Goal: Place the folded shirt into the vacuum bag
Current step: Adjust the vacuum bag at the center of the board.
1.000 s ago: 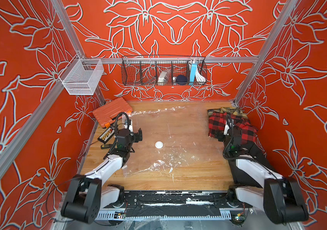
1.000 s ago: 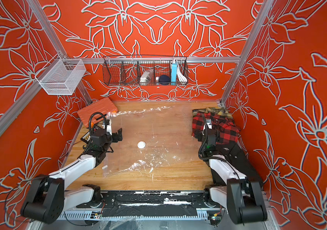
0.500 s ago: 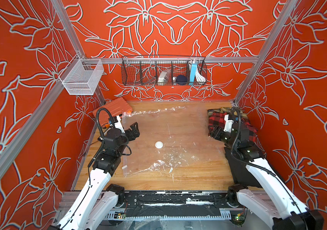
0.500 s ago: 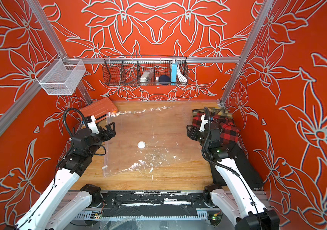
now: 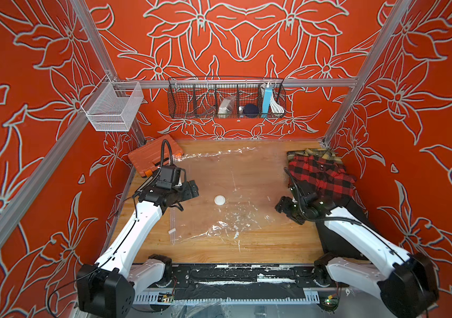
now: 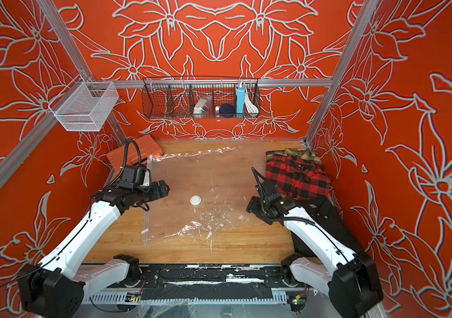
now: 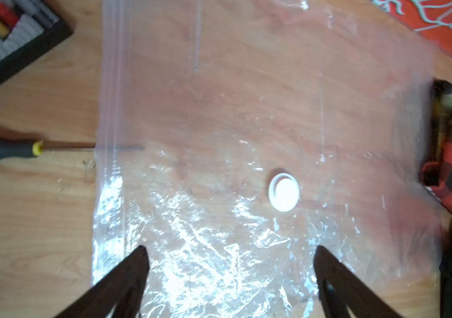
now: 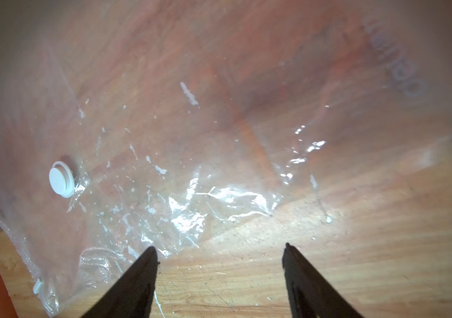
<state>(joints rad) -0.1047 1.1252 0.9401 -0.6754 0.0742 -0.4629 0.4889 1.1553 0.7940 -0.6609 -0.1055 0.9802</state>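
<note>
1. Both arms are reaching out over the table, and the right one has moved in a little toward the middle. The left gripper (image 5: 191,190) now hangs fairly high over the vacuum bag (image 5: 233,170), just beside its zip strip (image 7: 110,110). The right gripper (image 5: 280,207) has come away from the shirt to the bag's opposite edge.
2. Both grippers are released: jaws apart, nothing between them.
3. The bag lies flat on the table (image 5: 247,247) between the 2 grippers, with its white cap (image 5: 219,200) ahead of the left one. The folded shirt (image 5: 321,176) sits untouched behind the right gripper, outside the bag.
4. Judging from this, the work is barely begun; opening the bag likely comes first.
5. Faint print (image 8: 401,74) on the bag ahead of the right gripper is too blurred to read.
</note>
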